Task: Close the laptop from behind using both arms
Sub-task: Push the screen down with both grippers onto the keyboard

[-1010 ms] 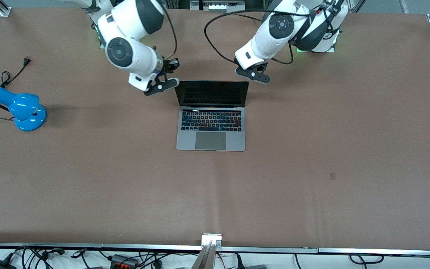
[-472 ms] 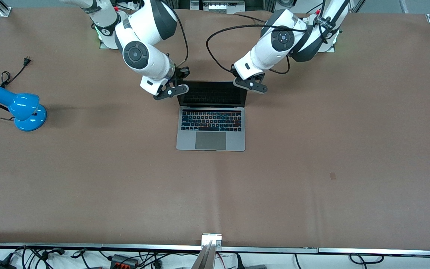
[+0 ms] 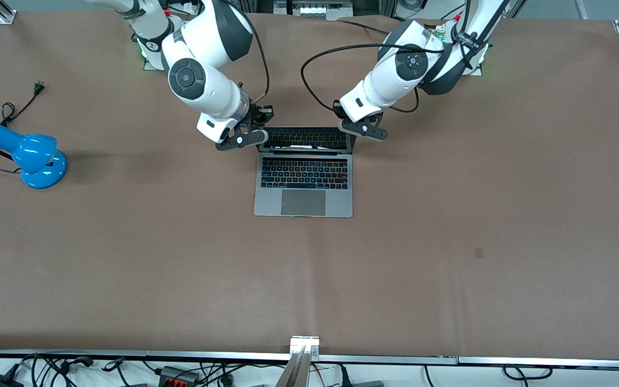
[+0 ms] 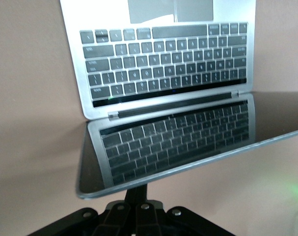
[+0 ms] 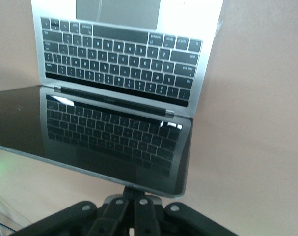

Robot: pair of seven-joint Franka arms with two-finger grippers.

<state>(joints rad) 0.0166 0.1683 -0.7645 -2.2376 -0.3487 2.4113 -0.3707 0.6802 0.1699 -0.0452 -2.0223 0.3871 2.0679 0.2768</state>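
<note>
Silver-grey, the laptop lies mid-worktop with its keyboard facing up and its screen tipped back from the keys. The right pincer sits at the lid's top corner toward the right arm's end; the left pincer sits at the other top corner. Both pincers' fingers are pressed together. A blue desk lamp stands well apart toward the right arm's end.
</note>
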